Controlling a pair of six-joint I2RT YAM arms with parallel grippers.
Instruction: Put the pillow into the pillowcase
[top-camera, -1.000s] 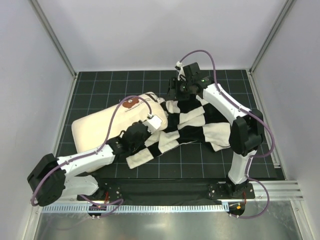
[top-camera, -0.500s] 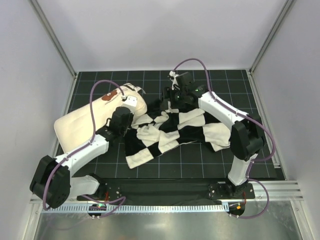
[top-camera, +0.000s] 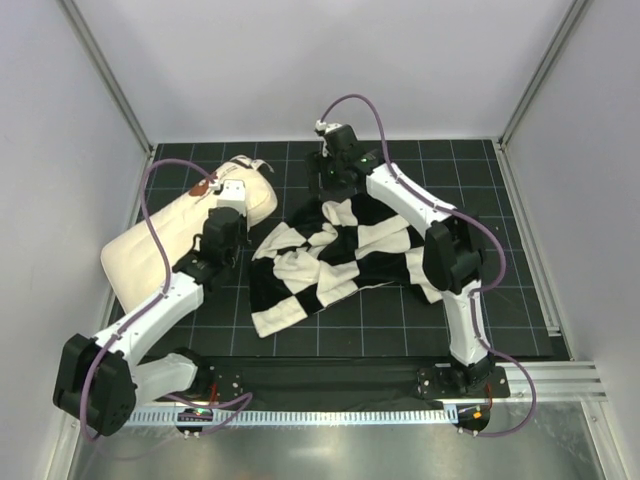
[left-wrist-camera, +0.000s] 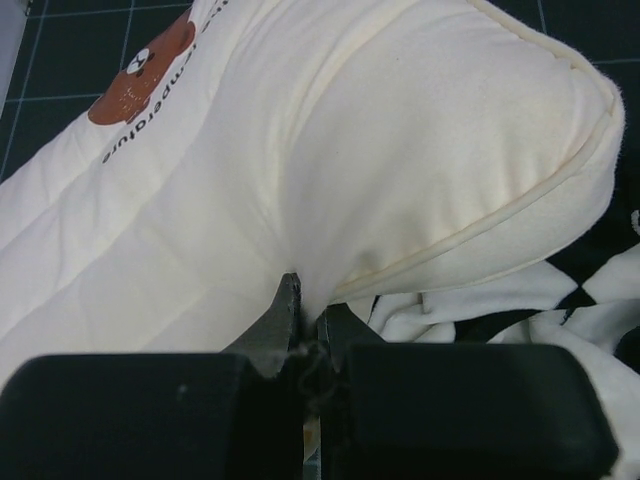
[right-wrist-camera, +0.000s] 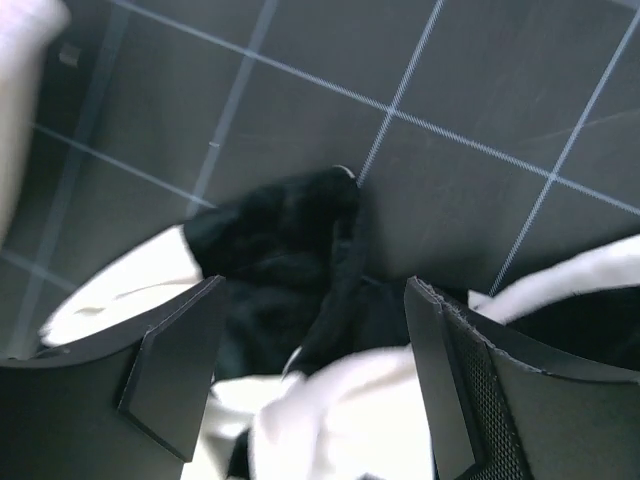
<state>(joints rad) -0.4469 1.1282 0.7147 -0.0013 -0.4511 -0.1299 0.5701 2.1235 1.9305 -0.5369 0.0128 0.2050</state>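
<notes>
Altogether one pillow (top-camera: 165, 240) lies at the left, a fold of it pinched in the tightly closed left gripper (left-wrist-camera: 305, 305). One pillowcase (top-camera: 330, 265) lies crumpled at centre; the right gripper (right-wrist-camera: 315, 290) gapes wide over its far black corner, holding nothing.

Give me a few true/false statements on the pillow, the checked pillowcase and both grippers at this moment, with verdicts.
1. The left gripper is shut on a fold of the pillow. True.
2. The pillow is inside the pillowcase. False: it lies outside, to the pillowcase's left.
3. The right gripper is open over a black corner of the pillowcase. True.
4. The pillow's bear mark is hidden underneath. False: it faces up, in plain view.
5. The pillowcase is spread flat and smooth. False: it lies crumpled on the mat.
</notes>
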